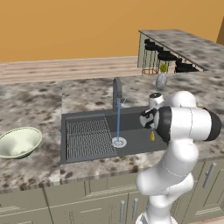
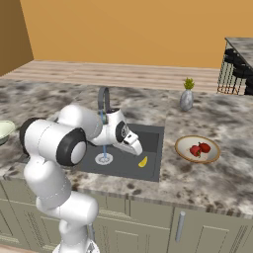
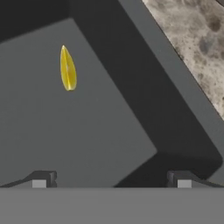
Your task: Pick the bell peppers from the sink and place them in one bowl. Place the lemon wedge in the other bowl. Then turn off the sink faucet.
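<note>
Two red bell peppers (image 2: 199, 148) lie in the shallow tan bowl (image 2: 184, 150) on the counter right of the sink (image 1: 135, 129). The yellow lemon wedge (image 2: 143, 161) rests on the sink floor near the right wall and also appears as the lemon wedge (image 3: 68, 69) and the lemon wedge (image 1: 152, 136). My gripper (image 2: 137, 149) hangs open and empty just above and left of the wedge, with its fingertips (image 3: 41, 179) set wide apart. The deeper green bowl (image 1: 19, 142) stands on the counter left of the sink. Water runs from the faucet (image 1: 117, 92) onto the drain (image 1: 119, 141).
A ridged wire rack (image 1: 87, 135) fills the sink's left half. A small vase with a plant (image 2: 186, 99) stands behind the sink to the right. The dark sink wall (image 3: 144, 100) and the speckled counter (image 3: 192, 39) lie beside the wedge. Black bar stools (image 1: 162, 57) stand far back.
</note>
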